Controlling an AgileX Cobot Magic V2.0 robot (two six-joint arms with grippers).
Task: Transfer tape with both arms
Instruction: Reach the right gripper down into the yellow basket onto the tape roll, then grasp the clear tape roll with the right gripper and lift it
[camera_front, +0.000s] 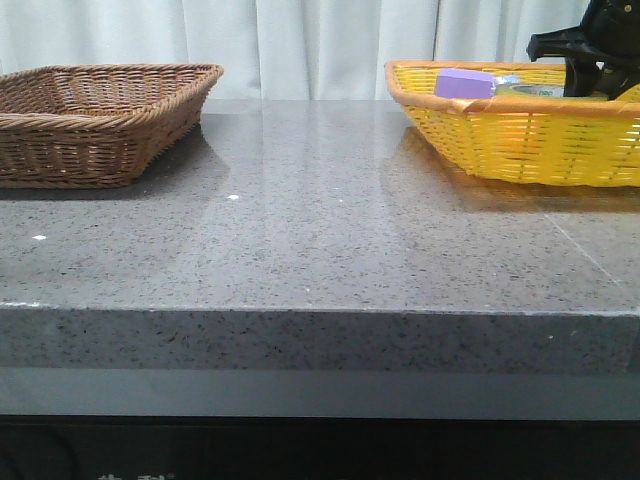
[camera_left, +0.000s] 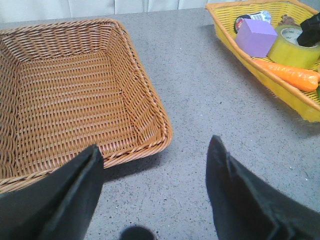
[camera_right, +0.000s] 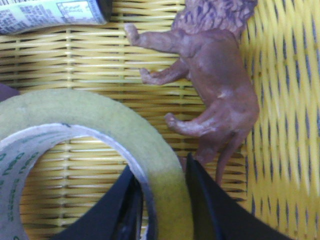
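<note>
The tape (camera_right: 95, 150) is lying flat in the yellow basket (camera_front: 520, 140) at the right of the table (camera_front: 300, 230), its white core with green print facing up. The right gripper (camera_right: 165, 205) is straddling the roll's wall: 1 finger (camera_right: 112, 210) is sitting inside the core and the other finger (camera_right: 215, 210) is pressing against the outer face, so the jaws are grasping the tape. In the front view the dark bulk of the right arm (camera_front: 590, 45) is showing above the basket rim.

Beside the tape, a brown lion figure (camera_right: 215, 85) is lying on the basket floor, its tail reaching down next to the outer finger. A printed package (camera_right: 50, 12) is lying at the far edge of the right wrist view. In the left wrist view, a purple block (camera_left: 256, 37) is standing just beside the tape, and a carrot (camera_left: 292, 75) is lying along the basket's near wall.

The left gripper (camera_left: 155, 175) is hovering over bare table near the corner of the brown basket (camera_left: 75, 90), its 2 fingers spread wide and holding nothing. The 2 baskets are standing well apart.
</note>
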